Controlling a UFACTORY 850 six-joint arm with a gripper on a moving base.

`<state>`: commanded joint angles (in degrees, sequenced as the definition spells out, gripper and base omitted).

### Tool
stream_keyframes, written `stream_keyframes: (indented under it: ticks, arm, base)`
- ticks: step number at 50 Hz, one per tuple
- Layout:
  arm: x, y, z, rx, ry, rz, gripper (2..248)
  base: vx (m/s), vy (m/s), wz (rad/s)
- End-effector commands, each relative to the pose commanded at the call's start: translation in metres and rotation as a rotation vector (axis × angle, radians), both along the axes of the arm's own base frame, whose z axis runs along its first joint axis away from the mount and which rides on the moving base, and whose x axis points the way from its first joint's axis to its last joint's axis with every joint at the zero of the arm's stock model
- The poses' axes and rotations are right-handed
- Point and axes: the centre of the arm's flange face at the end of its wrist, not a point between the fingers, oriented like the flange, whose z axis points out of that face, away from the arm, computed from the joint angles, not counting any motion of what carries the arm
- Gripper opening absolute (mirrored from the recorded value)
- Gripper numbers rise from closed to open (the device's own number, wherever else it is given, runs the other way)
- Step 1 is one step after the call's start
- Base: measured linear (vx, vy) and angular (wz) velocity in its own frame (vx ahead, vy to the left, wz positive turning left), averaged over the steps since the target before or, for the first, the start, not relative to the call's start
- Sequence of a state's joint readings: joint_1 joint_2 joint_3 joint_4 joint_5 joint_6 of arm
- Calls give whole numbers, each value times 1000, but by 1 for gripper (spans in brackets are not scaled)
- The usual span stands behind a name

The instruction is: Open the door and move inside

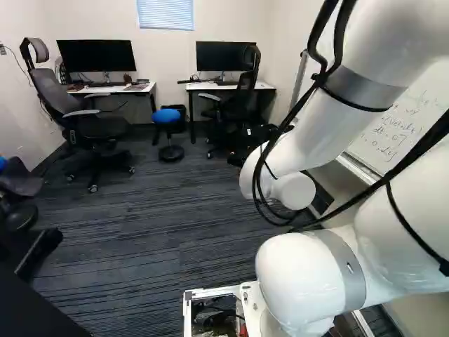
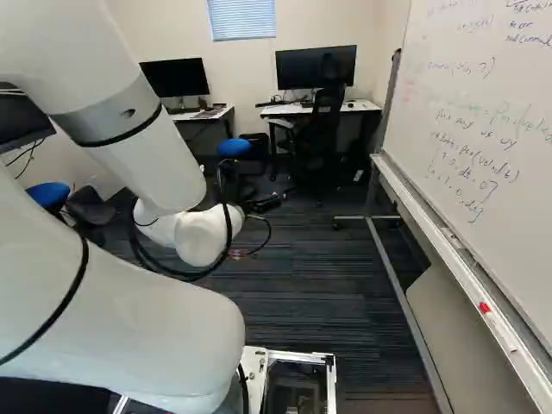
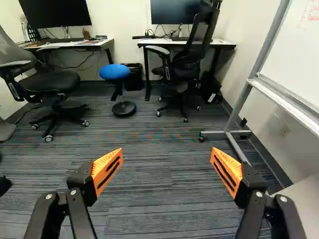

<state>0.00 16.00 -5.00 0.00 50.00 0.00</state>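
No door, handle or doorway can be seen in any view. In the right base view my gripper [image 2: 264, 203] is a small dark shape just beyond the white wrist, its fingertips not distinguishable there. The wrist view shows the gripper [image 3: 166, 167] open, its two orange pads wide apart and angled, with nothing between them but striped carpet beyond. Neither finger touches anything.
A whiteboard [image 2: 483, 129] on a metal frame runs along the right side. Ahead stand two desks with monitors, a blue stool [image 3: 114, 72], a grey-backed office chair [image 3: 40, 82] and a black mesh chair [image 3: 187, 67]. Carpet [image 1: 154, 232] spreads before the base.
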Motion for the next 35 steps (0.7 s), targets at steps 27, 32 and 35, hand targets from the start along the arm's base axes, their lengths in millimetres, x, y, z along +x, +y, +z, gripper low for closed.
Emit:
stream_keyframes:
  ticks: [27,32,35]
  arm:
    - [0,0,0,0,0,0,247]
    - [0,0,0,0,0,0,247]
    - [0,0,0,0,0,0,247]
  base:
    - [207,3,-13]
    - [196,-1,-17]
    - [192,8,-11]
